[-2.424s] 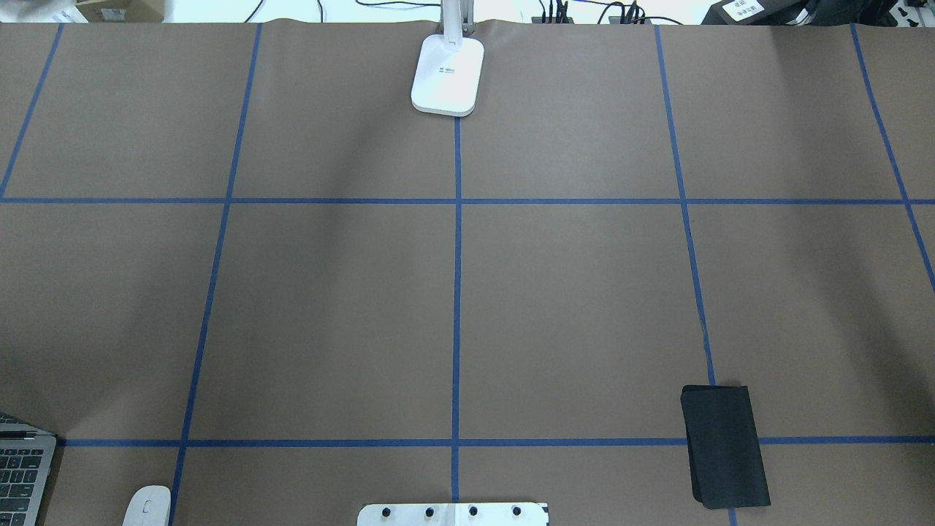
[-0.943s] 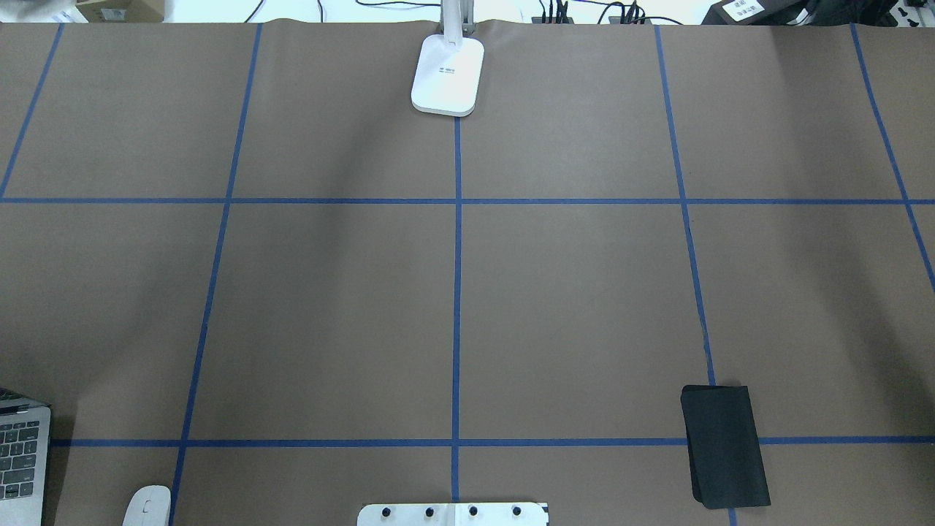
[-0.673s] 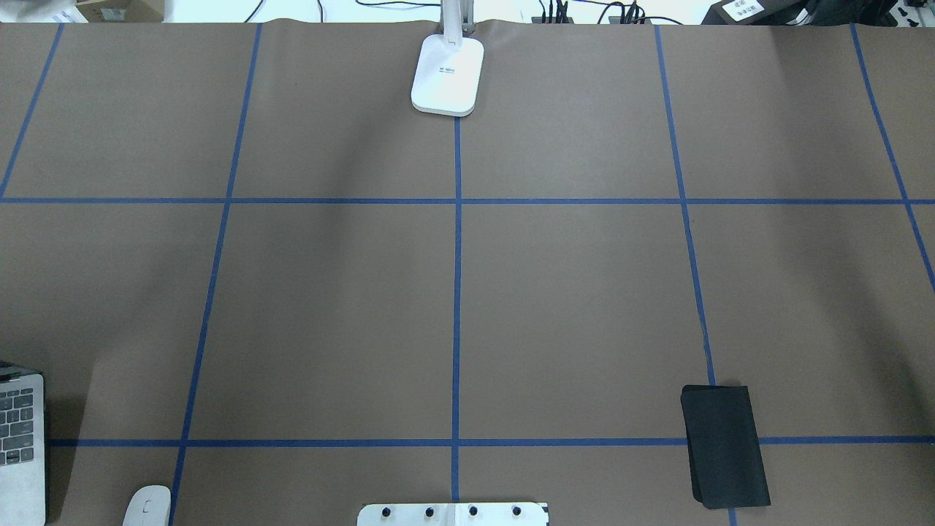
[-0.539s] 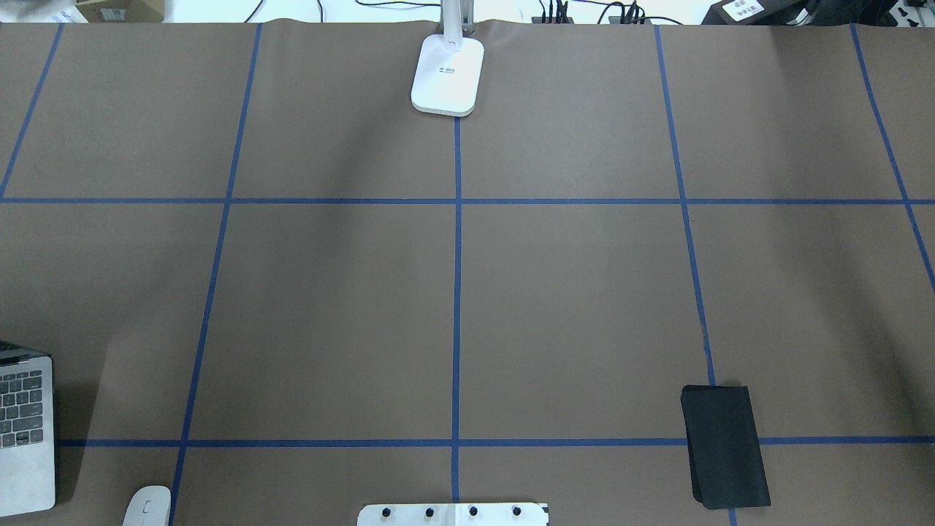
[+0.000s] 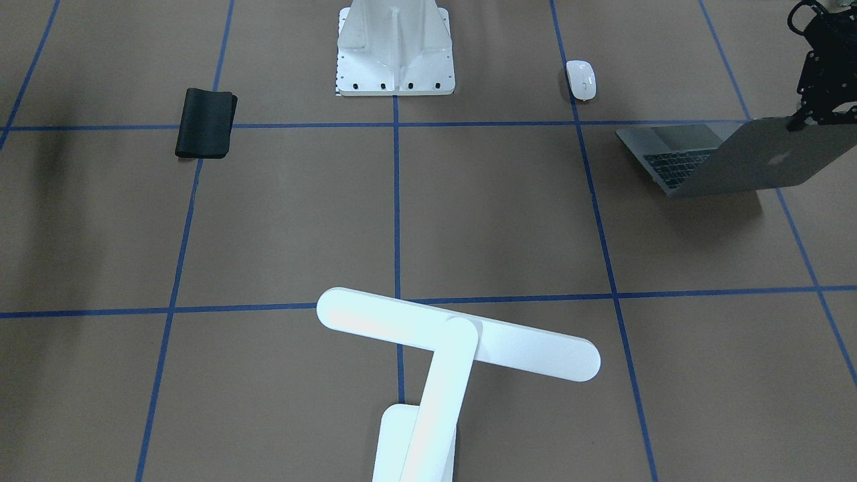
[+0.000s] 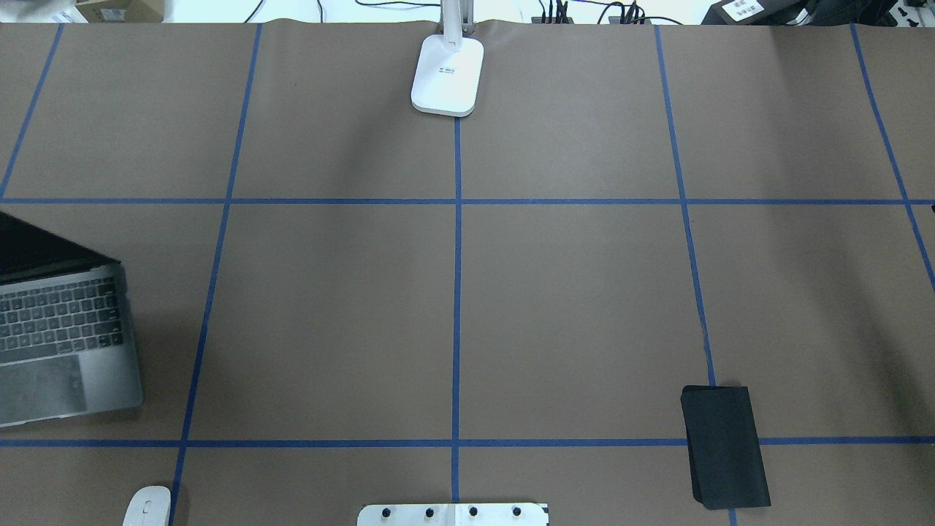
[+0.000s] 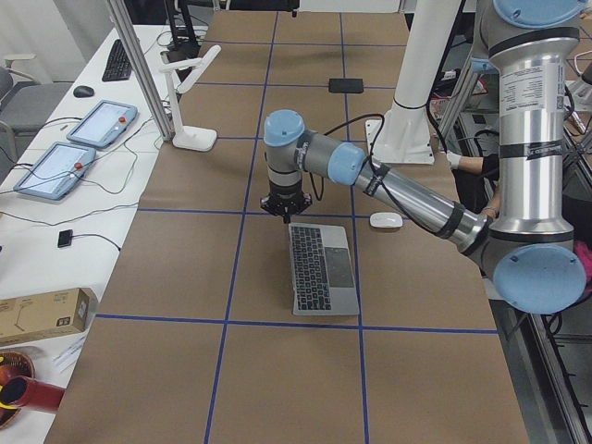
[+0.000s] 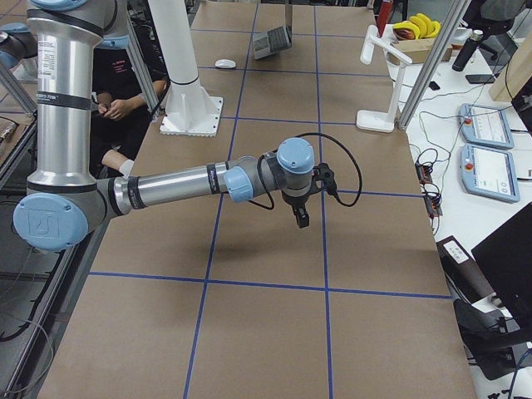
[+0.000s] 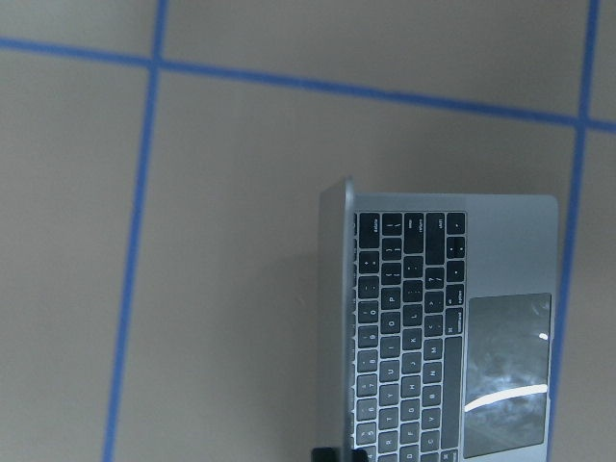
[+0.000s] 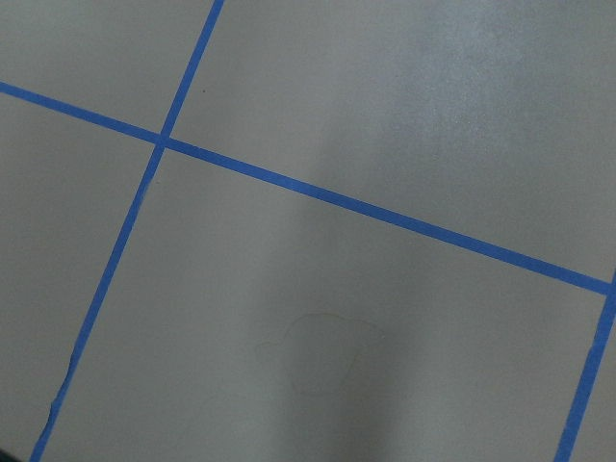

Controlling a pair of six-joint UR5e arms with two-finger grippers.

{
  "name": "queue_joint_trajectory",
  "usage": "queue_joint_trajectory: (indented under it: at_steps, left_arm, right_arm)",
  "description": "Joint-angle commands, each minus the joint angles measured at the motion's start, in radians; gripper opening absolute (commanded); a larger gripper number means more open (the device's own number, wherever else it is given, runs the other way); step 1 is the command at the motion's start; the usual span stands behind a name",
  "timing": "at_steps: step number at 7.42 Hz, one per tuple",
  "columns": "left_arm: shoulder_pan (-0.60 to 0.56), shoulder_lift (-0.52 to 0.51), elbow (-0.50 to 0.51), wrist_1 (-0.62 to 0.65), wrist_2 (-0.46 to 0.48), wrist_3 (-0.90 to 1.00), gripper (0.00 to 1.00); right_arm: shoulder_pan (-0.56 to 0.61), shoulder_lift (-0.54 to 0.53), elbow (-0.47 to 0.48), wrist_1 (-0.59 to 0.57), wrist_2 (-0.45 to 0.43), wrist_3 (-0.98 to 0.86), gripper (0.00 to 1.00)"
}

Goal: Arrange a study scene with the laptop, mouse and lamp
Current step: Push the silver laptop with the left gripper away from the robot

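The laptop [image 6: 66,343] hangs open above the table [image 6: 570,307]. The top edge of its lid is clamped in the left gripper [image 5: 803,119], and its keyboard and trackpad lie below the gripper, on the robot's side. The mouse [image 5: 580,79] lies near that gripper, closer to the robot's base and apart from the laptop. The lamp [image 5: 455,348] stands well apart from the left gripper, at the table's far edge. The right gripper [image 8: 299,218] hangs over bare table, well away from all three; it is open and empty. On its side, a black pad [image 6: 724,447] lies near the white pedestal [image 5: 395,47].
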Motion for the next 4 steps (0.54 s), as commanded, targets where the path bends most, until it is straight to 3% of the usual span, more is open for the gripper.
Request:
queue_joint_trajectory:
  at_steps: [1,4]
  left_arm:
    - [0.109,-0.222,0.058,0.045,0.008,-0.141,0.09]
    - [0.273,-0.419,0.063,0.049,0.132,-0.312,0.09]
  right_arm:
    - [-0.001,-0.002,-0.004,-0.001,0.002,0.003,1.00]
    - [-0.004,0.001,-0.009,0.000,-0.004,0.021,1.00]
